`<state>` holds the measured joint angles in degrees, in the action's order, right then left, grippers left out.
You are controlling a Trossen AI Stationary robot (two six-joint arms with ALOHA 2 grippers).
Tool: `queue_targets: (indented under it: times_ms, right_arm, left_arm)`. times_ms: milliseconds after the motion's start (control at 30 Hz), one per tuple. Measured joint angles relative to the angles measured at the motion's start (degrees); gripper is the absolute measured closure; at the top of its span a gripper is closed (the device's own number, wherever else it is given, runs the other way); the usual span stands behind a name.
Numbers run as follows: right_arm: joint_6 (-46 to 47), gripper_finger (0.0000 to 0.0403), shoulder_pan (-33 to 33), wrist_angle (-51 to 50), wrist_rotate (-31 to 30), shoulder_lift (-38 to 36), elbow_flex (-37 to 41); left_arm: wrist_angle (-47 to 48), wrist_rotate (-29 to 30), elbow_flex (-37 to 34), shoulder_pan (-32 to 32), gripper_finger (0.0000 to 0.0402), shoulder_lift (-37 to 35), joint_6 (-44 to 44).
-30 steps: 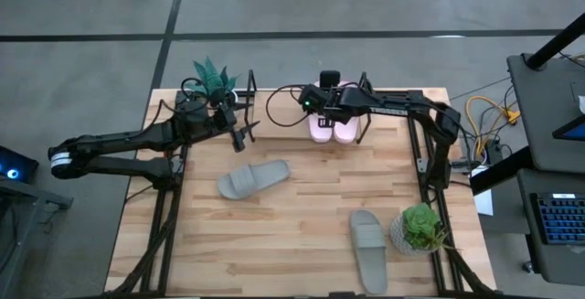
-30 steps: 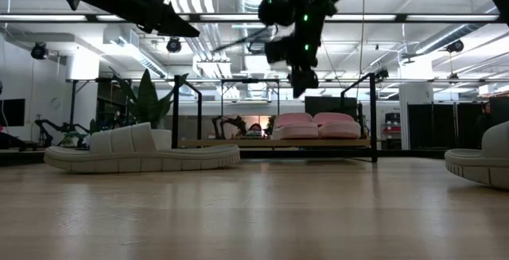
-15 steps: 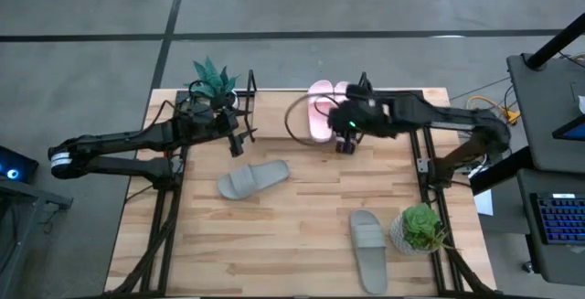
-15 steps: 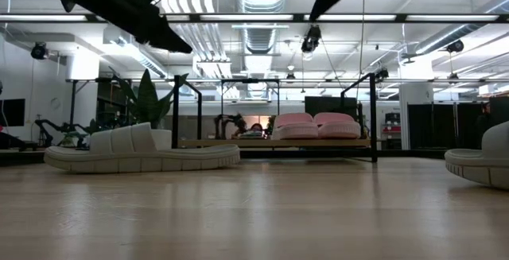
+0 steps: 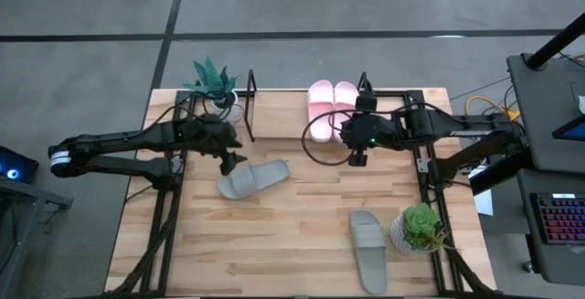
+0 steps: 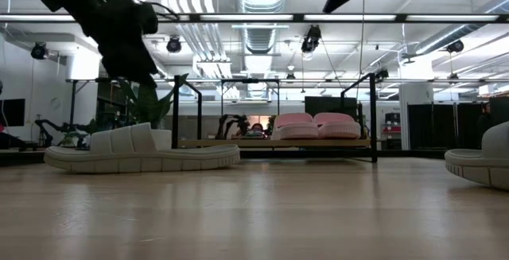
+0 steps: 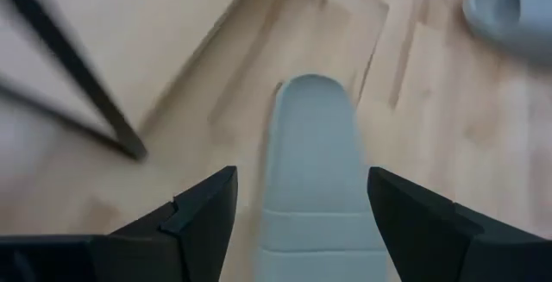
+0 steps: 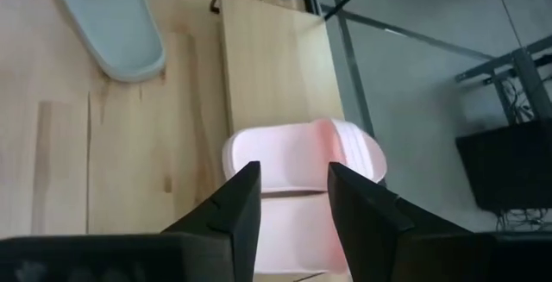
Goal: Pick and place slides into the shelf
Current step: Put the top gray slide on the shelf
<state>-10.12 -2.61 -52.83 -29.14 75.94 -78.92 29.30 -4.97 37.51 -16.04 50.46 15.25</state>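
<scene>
Two pale pink slides [image 5: 331,109] lie side by side on the shelf's wooden board [image 5: 279,116] at the far edge; the low view shows these pink slides [image 6: 314,125] resting sole-down on it. A grey-green slide [image 5: 254,178] lies flat on the table left of centre. My left gripper [image 5: 228,162] hovers open well above its end; the wrist view shows the slide [image 7: 310,170] between and beyond the spread fingers. A second grey-green slide [image 5: 368,249] lies near the front right. My right gripper [image 5: 356,157] hangs open in front of the shelf, holding nothing.
A potted plant [image 5: 215,80] stands at the far left by the shelf's upright. Another plant [image 5: 420,228] sits at the near right beside the second slide. Black arm-mount frames run along both table sides. Bare wood lies in the table's middle and near left.
My right gripper has drawn back from the pink slides on the shelf toward the near edge and risen, leaving them in place. My left gripper has tipped downward, rolled, and sunk toward the grey-green slide left of centre. No slide has moved.
</scene>
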Motion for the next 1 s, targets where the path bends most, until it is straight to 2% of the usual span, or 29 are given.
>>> queue_targets:
  times_ms: [67, 200, 367, 500, 600, 833, 1000]
  right_arm:
    - [0.2, 0.0276, 0.0, 1.1, 0.0, 0.1, 1.2]
    - [0.1, 0.0278, 0.0, 5.5, 0.0, 0.1, 3.8]
    - [1.4, 0.0285, 0.0, 7.1, -1.9, 0.1, 4.6]
    - [1.5, 0.0290, 0.0, 7.2, -6.2, 0.2, 4.6]
    - [0.3, 0.0292, 0.0, 7.2, -7.1, 0.2, 4.6]
    - [-1.3, 0.0295, 0.0, 7.0, -7.1, 0.2, 4.6]
    - [-2.1, 0.0301, 0.0, 6.8, -7.0, 0.2, 4.6]
  left_arm:
    - [0.2, -0.4, -0.1, 0.1, 0.0157, -0.3, 8.5]
    - [4.5, -3.2, -0.3, 1.2, 0.0157, -0.7, 17.1]
    - [12.5, -2.5, -0.3, 2.7, 0.0157, -1.1, 28.9]
    - [18.1, -2.0, -0.3, 4.2, 0.0157, -1.2, 37.4]
    - [19.6, -1.5, -0.5, 6.7, 0.0157, -1.1, 43.6]
    - [17.8, 9.9, -1.4, 15.6, 0.0157, 0.5, 55.3]
    - [16.5, 14.1, -1.4, 20.6, 0.0157, 3.9, 60.1]
